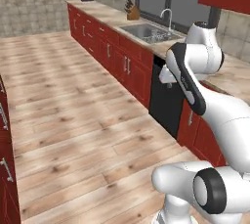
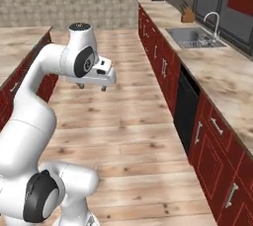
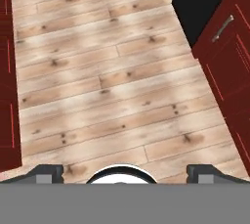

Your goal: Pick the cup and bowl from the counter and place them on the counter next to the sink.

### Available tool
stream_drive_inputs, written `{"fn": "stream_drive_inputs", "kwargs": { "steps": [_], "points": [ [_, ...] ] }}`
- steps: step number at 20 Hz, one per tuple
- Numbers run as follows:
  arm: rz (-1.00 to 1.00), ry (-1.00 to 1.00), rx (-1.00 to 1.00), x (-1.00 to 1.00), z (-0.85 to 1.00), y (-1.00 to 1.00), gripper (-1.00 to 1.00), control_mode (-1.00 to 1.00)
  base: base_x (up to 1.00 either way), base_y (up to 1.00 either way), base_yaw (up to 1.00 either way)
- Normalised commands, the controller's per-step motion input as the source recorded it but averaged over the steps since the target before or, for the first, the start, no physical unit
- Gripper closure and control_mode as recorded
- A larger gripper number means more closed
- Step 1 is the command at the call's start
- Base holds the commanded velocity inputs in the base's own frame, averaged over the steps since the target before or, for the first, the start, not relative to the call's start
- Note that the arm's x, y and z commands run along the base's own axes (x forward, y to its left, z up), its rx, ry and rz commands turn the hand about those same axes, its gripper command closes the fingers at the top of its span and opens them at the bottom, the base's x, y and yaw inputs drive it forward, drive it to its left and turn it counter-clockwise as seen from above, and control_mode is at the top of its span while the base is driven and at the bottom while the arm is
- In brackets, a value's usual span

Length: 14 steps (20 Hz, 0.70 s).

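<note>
Your pincer [image 2: 92, 87] is hanging released, jaws wide and empty, over the wooden floor [image 3: 107, 71], facing down. Neither cup nor bowl is visible yet; the tabletop [image 2: 222, 72] by the sink [image 2: 193, 37] is lying well off to the right. Judging by the task, you're likely handling a light, slick cup to clasp around its wall, and a stiff bowl to pinch at the rim.

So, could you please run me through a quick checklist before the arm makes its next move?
1. Gripper open and empty: ok, fingers spread, nothing between them.
2. Cup and bowl located: cannot tell.
3. Sink in sight: ok, far along the counter.
4. Counter beside the sink free for placing: ok, bare stone there.
5. Gripper over the counter: not ok, it hangs above the wooden floor.
</note>
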Motion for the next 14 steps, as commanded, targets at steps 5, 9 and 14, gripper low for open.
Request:
{"fn": "stream_drive_inputs", "kwargs": {
  "steps": [5,9,14],
  "points": [
    [0.0,0.0,0.0,0.0,0.0,0.0,-1.0,1.0,1.0,-0.65,0.55],
    [0.0,0.0,0.0,0.0,0.0,0.0,-1.0,1.0,1.0,-0.66,0.28],
    [0.0,0.0,0.0,0.0,0.0,0.0,-1.0,1.0,1.0,-0.58,0.32]
  ]
}}
